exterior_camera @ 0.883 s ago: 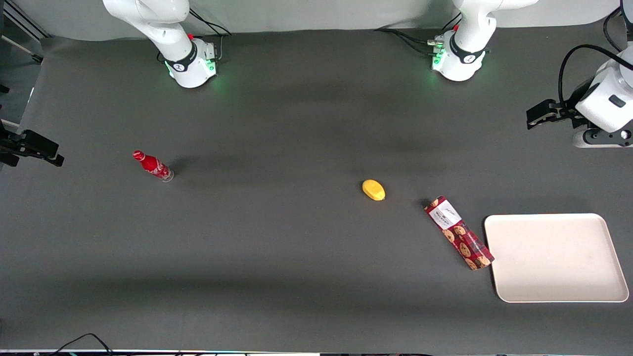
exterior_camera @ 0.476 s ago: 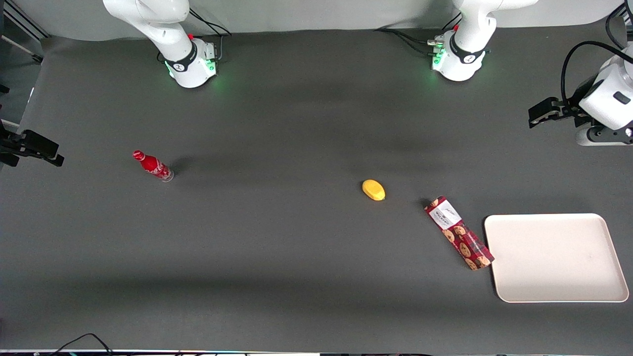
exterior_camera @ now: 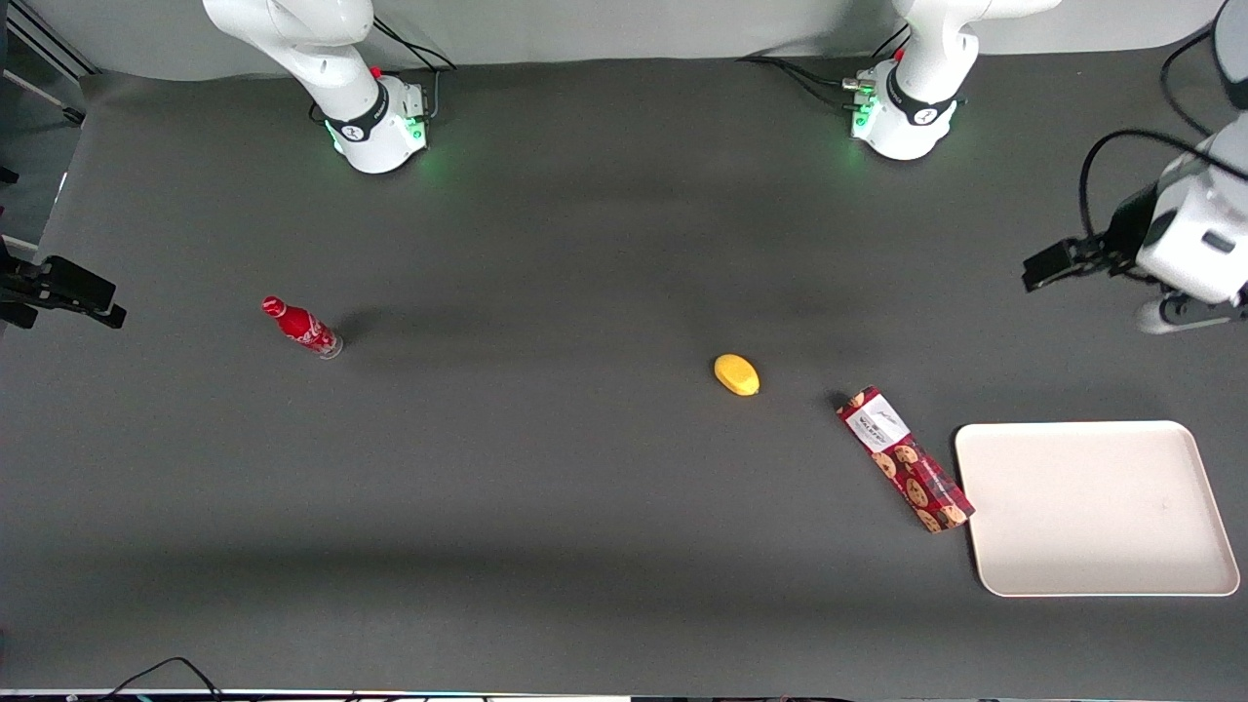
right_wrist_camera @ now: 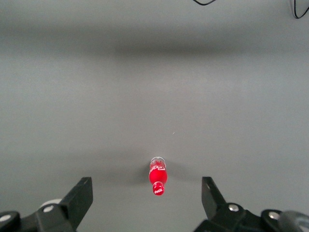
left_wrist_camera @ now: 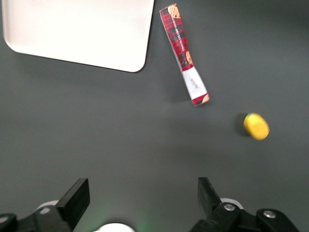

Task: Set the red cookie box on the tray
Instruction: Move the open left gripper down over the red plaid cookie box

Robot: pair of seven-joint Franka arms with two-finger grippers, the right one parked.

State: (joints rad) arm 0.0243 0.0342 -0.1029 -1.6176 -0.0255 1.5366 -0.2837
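While the tray sits flat on the dark grey bench toward the working arm's end, nothing lies inside it. It is a large cream-white rectangle with rounded corners and a low raised rim, smooth and plain across its whole surface; the left wrist view shows it just as bare.

Just beside the tray, on the bench, lies the red cookie box. It is long and narrow, flat on its side, and set at a slant. Its skin is red tartan printed with round chocolate-chip cookies, and a white label covers the end farther from the front camera. The end nearer the front camera comes close to the middle of one edge of the tray; whether they touch is unclear. From the left wrist camera the box appears as a slim strip alongside the tray's rounded corner.

A small, smooth yellow oval object rests near the box's labelled end, apart from it. A small red bottle stands well apart, toward the parked arm's end of the bench.

High above the bench, near the working arm's end and farther from the front camera than the tray, hangs the tool. Its two dark fingers are spread wide apart and hold nothing.
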